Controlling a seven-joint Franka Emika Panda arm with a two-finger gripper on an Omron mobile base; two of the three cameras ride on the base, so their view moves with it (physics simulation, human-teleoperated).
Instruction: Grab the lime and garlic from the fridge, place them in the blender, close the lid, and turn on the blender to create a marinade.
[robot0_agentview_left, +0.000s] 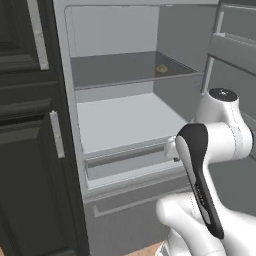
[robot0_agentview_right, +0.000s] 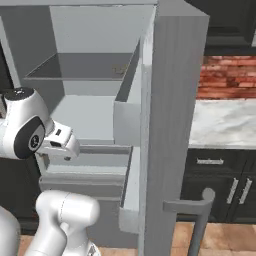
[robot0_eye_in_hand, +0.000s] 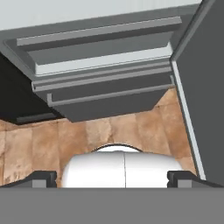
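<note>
guessing the lime (robot0_agentview_left: 161, 68), that small yellowish blob toward the front right of the upper shelf of the open fridge (robot0_agentview_left: 67, 95), is light, firm and slick so pinch it across the middle, while the gripper (robot0_eye_in_hand: 112, 178) hangs low outside with fingers spread, holding nothing.

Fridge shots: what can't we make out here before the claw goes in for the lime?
- Small yellowish item toward the front right of the fridge's upper shelf, left base view: too small to identify as lime or garlic.
- Same item, right base view: faint, partly behind the door's edge.
- Drawer contents: hidden by its front.
- Claw, hand view: fingertips in view near the bottom edge; open, holding nothing.
</note>
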